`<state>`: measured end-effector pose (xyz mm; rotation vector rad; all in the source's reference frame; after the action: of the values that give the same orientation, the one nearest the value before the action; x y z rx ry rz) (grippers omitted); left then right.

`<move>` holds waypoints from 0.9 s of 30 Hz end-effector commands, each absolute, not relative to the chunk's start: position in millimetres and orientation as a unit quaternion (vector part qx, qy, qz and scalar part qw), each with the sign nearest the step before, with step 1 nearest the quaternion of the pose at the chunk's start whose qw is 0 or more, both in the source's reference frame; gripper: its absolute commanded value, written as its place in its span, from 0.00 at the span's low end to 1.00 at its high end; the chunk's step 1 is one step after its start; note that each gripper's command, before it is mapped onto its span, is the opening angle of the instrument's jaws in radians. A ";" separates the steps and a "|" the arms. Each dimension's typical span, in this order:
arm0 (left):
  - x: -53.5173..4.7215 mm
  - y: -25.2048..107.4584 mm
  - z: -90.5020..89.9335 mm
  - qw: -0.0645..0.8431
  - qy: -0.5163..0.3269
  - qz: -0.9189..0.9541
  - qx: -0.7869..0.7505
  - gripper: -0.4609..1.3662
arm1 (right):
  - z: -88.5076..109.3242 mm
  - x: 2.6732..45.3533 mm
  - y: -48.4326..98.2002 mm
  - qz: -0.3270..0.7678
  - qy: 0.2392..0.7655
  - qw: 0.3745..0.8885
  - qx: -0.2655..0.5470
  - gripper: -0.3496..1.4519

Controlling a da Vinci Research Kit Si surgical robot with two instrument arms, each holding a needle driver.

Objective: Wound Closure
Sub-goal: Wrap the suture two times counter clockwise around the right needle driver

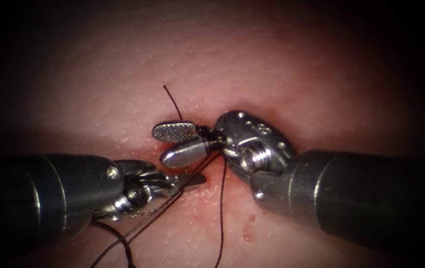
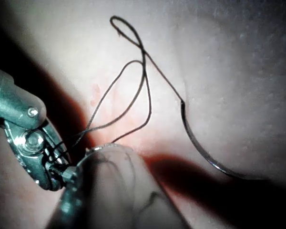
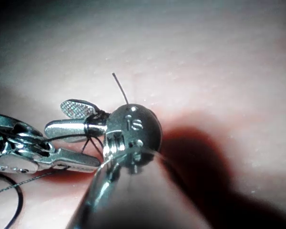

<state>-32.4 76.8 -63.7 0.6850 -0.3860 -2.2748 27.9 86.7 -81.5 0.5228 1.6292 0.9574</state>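
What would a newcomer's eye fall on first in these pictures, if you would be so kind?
First, the right tool at the middle of the endoscope view, its jaws spread wide open over the tissue, holding nothing. Next, the left tool, jaws shut on dark thread just below it, where red fluid marks the cut. The curved needle lies free on the tissue, seen in the left wrist view.

Right tool sits centre over the tissue, left tool just near-left of it, thread trailing nearward between them.
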 end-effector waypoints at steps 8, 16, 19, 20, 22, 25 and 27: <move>-32.7 75.9 -64.0 0.354 -0.150 -0.884 0.266 0.06 | -81.0 27.7 86.7 0.427 0.668 0.579 0.193 0.75; -33.0 76.0 -64.0 0.332 -0.149 -0.891 0.271 0.06 | -81.0 27.6 86.5 0.502 0.608 0.593 0.164 0.71; -33.0 75.8 -64.0 0.324 -0.148 -0.894 0.273 0.06 | -80.9 27.4 86.4 0.525 0.597 0.590 0.143 0.67; -33.0 75.7 -64.1 0.321 -0.148 -0.894 0.275 0.06 | -80.9 27.3 86.4 0.541 0.589 0.585 0.135 0.66; -33.0 75.5 -64.1 0.315 -0.149 -0.896 0.277 0.06 | -80.9 27.1 86.3 0.553 0.583 0.583 0.123 0.66; -33.3 75.1 -64.2 0.301 -0.149 -0.900 0.276 0.06 | -81.0 26.7 86.1 0.574 0.570 0.580 0.098 0.68; -33.5 75.0 -64.3 0.292 -0.146 -0.904 0.277 0.06 | -81.0 26.3 86.0 0.581 0.565 0.579 0.086 0.67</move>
<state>-33.6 74.9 -64.4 0.7426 -0.3934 -2.4093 26.1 86.0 -81.0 0.1968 1.3177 1.3611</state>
